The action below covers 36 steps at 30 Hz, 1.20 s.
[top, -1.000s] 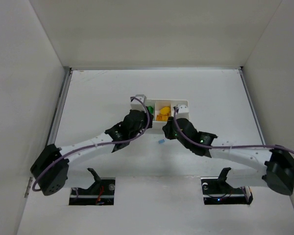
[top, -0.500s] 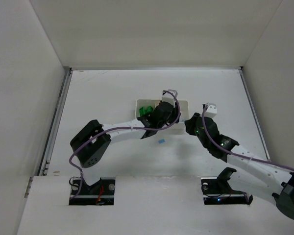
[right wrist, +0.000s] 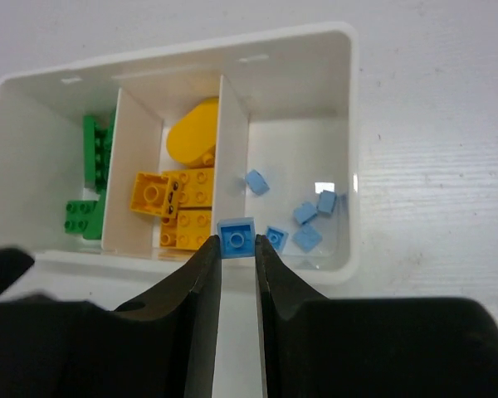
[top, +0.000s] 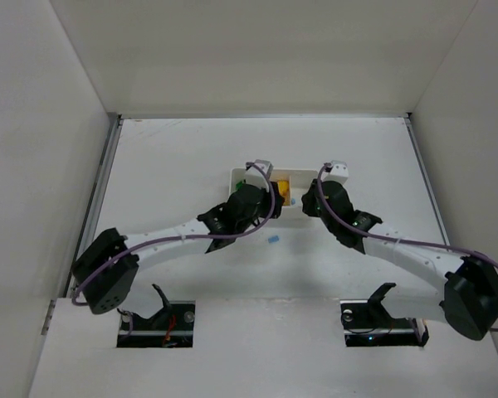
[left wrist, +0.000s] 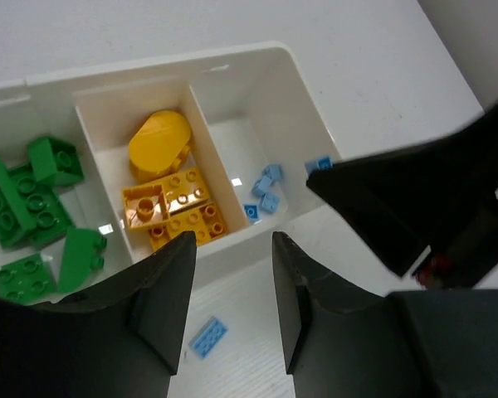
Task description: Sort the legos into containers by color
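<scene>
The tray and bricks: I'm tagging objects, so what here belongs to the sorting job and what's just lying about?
Job:
tray
green bricks
yellow bricks
sorted blue bricks in its right compartment
held blue brick in the right gripper
loose blue brick on the table
open left gripper

Just there:
table
enclosure walls

The left arm [top: 162,242] and right arm [top: 407,259] are showing slim white links joined by bulky black housings, with a purple cable [top: 423,246] running along each. A small white block [top: 338,170] is capping each wrist near frame centre. The left gripper [left wrist: 232,245] and right gripper [right wrist: 236,246] are presenting glossy black, wedge-shaped fingers [left wrist: 162,307].
</scene>
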{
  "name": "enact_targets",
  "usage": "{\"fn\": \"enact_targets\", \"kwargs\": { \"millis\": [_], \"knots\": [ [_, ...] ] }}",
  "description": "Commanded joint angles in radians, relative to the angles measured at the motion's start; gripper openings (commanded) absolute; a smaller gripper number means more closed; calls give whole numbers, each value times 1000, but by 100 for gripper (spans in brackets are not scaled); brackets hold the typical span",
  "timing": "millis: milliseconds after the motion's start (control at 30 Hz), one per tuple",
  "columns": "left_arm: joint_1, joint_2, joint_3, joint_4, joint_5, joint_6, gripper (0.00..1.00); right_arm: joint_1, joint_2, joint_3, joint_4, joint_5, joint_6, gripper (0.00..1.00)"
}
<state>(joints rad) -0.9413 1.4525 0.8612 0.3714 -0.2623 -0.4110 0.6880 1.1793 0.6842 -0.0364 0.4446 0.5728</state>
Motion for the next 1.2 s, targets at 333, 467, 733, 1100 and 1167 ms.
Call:
{"fn": "enact_targets", "kwargs": {
  "millis": [333,467,733,1100,1167],
  "knots": [
    [-118,-132,-294,49,18,58,48,-48,102,118,95,17,-73,46],
    [-132,-74,-297,98,60,98,47,-48,48,98,107,13,-74,46],
    [-138,95,-232,107,106,182,45,-46,-23,12,185,-29,-71,45],
    [-133,215,-168,89,71,245,43,-46,-49,-5,196,-41,-74,45],
    [-136,227,-157,69,55,247,43,-46,-50,-8,197,-43,-74,45]
  ]
}}
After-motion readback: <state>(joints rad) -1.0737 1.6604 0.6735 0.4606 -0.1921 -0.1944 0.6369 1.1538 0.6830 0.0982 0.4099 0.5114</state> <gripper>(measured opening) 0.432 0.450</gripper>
